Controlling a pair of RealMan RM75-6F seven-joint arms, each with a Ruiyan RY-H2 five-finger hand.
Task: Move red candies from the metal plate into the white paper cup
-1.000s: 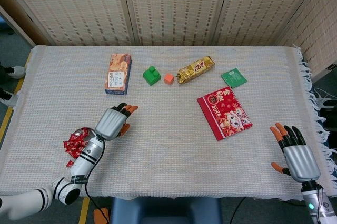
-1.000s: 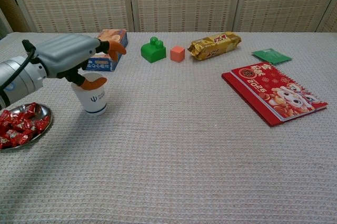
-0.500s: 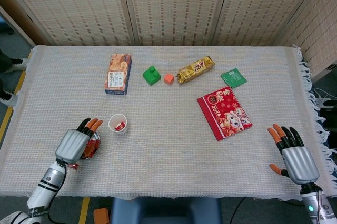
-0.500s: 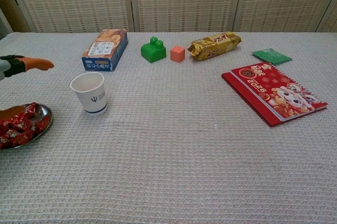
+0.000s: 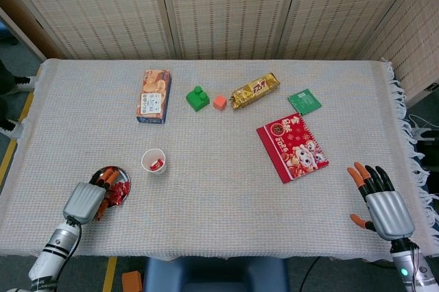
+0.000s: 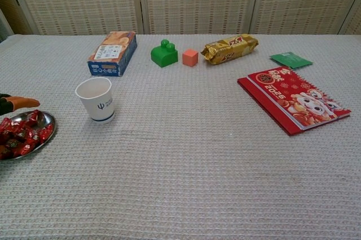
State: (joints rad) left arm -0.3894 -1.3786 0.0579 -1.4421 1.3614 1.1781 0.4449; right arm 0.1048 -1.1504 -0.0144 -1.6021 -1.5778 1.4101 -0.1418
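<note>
Nearest, left hand [image 5: 85, 201] sits low over the near edge of the metal plate [image 5: 123, 173], fingers [image 5: 105, 179] reaching onto the red candies [image 5: 118, 192]. I judge it is positioned for a pick. Can't tell if the fingers are clamped on a candy or just touching: the palm hides it in the head view, and the chest view shows only one fingertip at the frame edge.

Right hand [image 5: 381, 204] hovers over the near right of the table [image 5: 219, 196], fingers spread, holding nothing, well apart from everything. Parked out of the way, probably.

Plate is at near left, candies piled on it. White paper cup [image 6: 97, 99] stands upright just beyond and right of the plate, close enough for short transfers; a red candy [image 5: 157, 164] already lies inside.

Further off: red booklet [image 6: 292, 100] flat at right. Far row: snack box [image 6: 113, 53], green block [image 6: 164, 53], orange cube [image 6: 190, 57], gold wrapped bar [image 6: 230, 48], green packet [image 6: 290, 60]. None touch the cup or plate.
</note>
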